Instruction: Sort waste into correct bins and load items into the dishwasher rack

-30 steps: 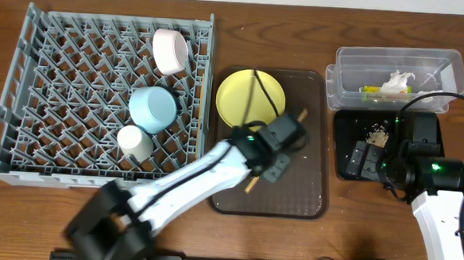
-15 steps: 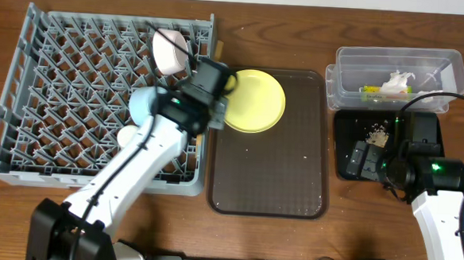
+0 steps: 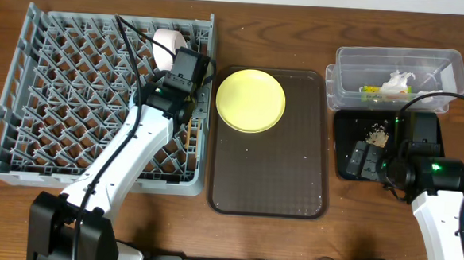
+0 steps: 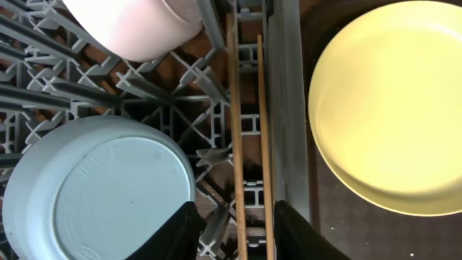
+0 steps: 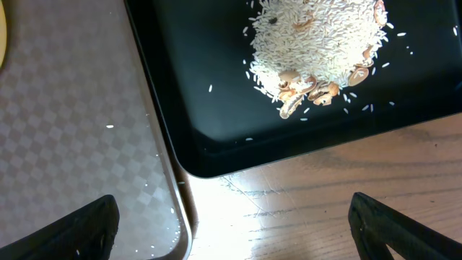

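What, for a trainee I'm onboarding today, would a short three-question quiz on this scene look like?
1. True or false: the yellow plate is loaded in the dishwasher rack.
2. Where does the rice lie? A) the clear tub B) the black tray C) the bare table
3. Fill in: the chopsticks lie along the rack's edge, between the open fingers of the ___ gripper.

Key: 1 false, it lies on the brown tray; 2 B; 3 left.
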Controlling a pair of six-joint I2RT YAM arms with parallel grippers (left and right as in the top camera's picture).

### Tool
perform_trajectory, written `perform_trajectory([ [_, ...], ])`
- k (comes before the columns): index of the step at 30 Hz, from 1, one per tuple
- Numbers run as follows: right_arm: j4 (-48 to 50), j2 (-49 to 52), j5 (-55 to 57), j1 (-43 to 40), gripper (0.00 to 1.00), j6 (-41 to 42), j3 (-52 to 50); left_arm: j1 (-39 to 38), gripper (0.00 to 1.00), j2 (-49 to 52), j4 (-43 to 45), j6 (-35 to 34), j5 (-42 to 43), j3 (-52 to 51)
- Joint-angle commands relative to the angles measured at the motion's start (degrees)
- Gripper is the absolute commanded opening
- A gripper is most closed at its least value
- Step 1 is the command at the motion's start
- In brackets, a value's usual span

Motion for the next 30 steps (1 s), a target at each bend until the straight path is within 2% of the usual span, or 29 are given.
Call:
perform_trajectory([
  [1, -0.09, -0.09, 0.17, -0.85, 0.99, -0.31, 0.26, 0.00, 0.41, 0.48, -0.02, 0.31, -0.48, -0.17],
  [4, -0.04, -0.09, 0.17, -0.85, 0.99, -0.31, 0.26, -0.83, 0.47, 0.37, 0.02, 0.35, -0.48, -0.15],
  [8, 0.02, -0.09, 0.17, -0.85, 0.99, -0.31, 0.24, -3.93, 0.47, 0.15, 0.20, 0.81, -0.44, -0.15],
  [10, 0.13, -0.09, 0.17, -0.85, 0.99, -0.31, 0.26, -6.27, 0.47, 0.15, 0.76, 3.19, -0.02, -0.15],
  [18, 0.15, -0.09, 0.17, -0.85, 0.99, -0.31, 0.26, -16.87, 0.47, 1.25, 9.84, 7.23, 2.54, -0.17],
  [30, 0.15, -0.09, 0.17, -0.85, 0.99, -0.31, 0.26, -19.32, 0.49, 13.00, 19.50, 7.23, 3.74, -0.20],
])
